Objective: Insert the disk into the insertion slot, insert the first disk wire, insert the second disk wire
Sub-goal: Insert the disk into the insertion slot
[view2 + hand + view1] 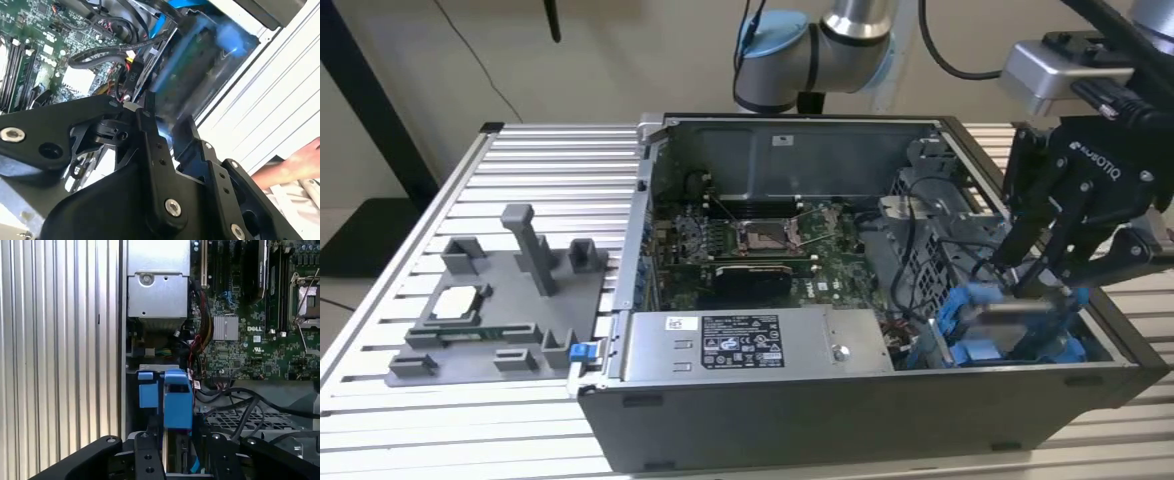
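I saw the gripper (1041,290) opening around the disk (1014,312), which sat between its fingers, with the insertion slot (970,352) just beneath it in the computer case (854,425).

On the desk (520,140), the fixture tray (480,330) lies at the exterior view's left of the computer case (854,425); inside, from that left, power supply (747,342), then insertion slot (971,350).

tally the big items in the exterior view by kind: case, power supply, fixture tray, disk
computer case: 1
power supply box: 1
fixture tray: 1
disk: 1
total: 4
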Controlling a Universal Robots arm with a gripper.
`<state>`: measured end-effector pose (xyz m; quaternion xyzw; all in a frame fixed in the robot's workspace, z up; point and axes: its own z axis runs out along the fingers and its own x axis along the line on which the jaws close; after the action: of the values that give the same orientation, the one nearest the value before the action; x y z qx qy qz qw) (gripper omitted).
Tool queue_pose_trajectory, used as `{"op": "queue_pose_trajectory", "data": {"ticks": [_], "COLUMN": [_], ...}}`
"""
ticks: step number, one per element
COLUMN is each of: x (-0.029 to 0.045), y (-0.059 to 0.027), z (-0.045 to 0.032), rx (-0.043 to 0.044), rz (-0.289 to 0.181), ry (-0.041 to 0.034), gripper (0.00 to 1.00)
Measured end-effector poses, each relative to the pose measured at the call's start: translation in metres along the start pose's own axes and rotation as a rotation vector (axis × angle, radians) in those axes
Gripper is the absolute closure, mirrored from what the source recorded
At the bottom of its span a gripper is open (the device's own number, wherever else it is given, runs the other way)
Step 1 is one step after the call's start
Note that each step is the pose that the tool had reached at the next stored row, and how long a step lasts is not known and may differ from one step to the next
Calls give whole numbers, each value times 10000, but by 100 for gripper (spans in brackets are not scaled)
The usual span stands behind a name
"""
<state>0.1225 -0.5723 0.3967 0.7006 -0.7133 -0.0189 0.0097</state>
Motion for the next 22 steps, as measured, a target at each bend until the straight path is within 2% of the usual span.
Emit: {"op": "queue_pose_trajectory", "data": {"ticks": [2, 3, 6, 8, 14, 18, 22], "x": [-1, -4, -42, -69, -129, -139, -141], "y": [4, 5, 6, 5, -12, -63, -82], "z": [-59, -66, -66, -60, 17, 32, 84], "rx": [8, 38, 302, 364, 365, 363, 360], "rz": [-2, -2, -10, -15, -13, -20, -19], "ry": [-13, -27, -168, -269, -480, -783, -935], "gripper": [0, 0, 0, 0, 0, 0, 0]}}
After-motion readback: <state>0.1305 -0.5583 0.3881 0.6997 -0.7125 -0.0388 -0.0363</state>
